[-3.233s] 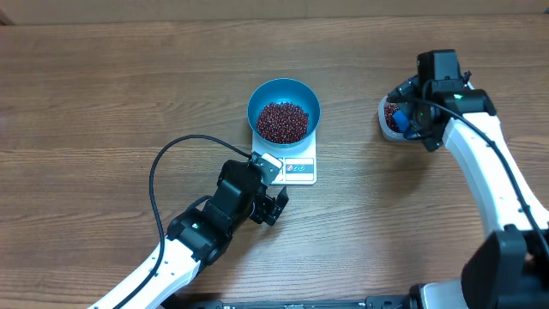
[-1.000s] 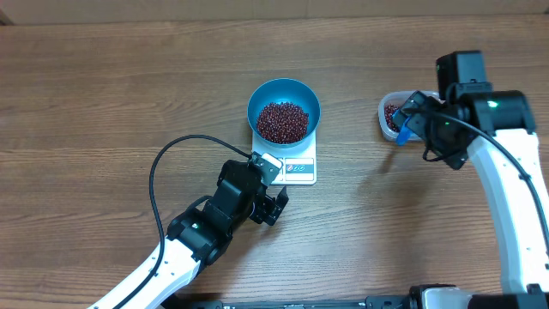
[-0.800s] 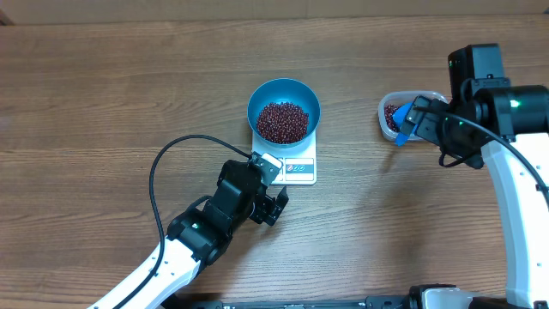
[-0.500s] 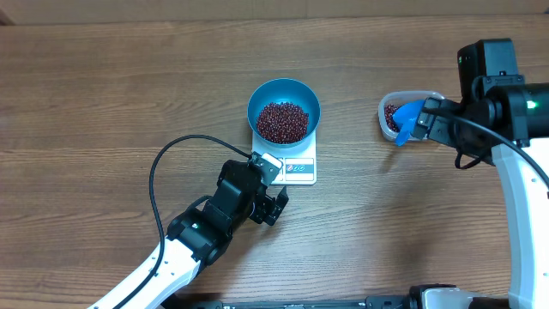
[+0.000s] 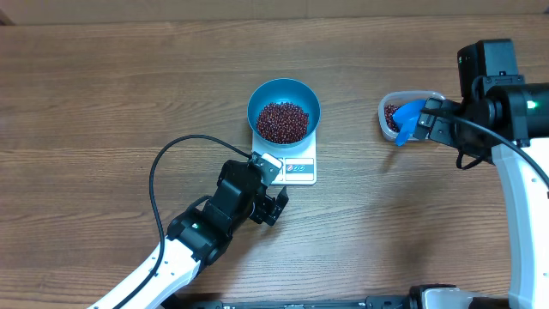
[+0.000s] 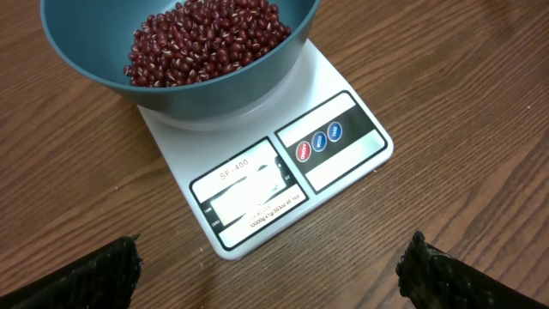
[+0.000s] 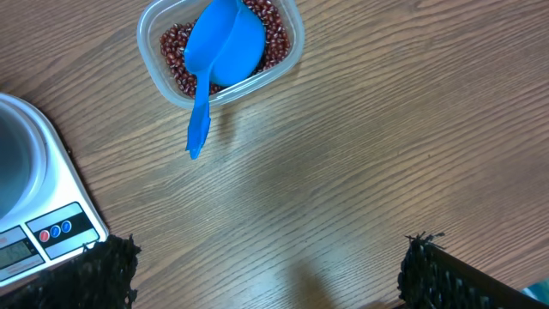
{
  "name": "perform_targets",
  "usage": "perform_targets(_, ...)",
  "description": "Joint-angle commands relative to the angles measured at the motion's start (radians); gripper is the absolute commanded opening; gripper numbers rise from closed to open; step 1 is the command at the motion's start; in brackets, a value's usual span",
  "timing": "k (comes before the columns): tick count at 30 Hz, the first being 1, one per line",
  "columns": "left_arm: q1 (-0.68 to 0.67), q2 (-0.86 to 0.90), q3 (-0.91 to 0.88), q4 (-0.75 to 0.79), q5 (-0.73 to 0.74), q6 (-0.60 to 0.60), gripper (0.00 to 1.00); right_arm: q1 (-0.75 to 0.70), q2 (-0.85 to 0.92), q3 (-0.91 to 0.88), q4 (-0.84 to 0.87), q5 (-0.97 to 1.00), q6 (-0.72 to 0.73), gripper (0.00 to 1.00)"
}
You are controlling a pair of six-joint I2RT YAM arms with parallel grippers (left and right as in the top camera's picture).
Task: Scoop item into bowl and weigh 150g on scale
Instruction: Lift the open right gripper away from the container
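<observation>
Both jaws wide open, empty; beans [image 6: 206,39] in bowl [image 6: 257,81] on scale [image 6: 334,176] just ahead of left jaws.

Round blue bowl [image 5: 284,87] is set upright on white sq. scale [image 5: 298,169], overhanging it; display & buttons are left uncovered. Red-brown beans [image 5: 282,121] are heaped inside bowl.

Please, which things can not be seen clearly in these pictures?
- Scale display: left wrist view, glare washes out the number; overhead, too small.
- Bowl: left wrist view, far rim cut off by the top edge.
- Beans in the tub: right wrist view, partly hidden under the scoop.
</observation>
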Motion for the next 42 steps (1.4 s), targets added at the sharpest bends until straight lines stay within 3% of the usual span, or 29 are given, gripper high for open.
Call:
perform_targets(1,0.000,0.002,-0.006,0.000,-0.013,-0.009,1.00,-0.001,-0.014,0.026,0.003,0.012,-0.015,1.00)
perform_targets(42,0.000,0.002,-0.006,-0.010,0.016,-0.039,1.00,-0.001,-0.014,0.026,0.003,0.012,-0.015,1.00)
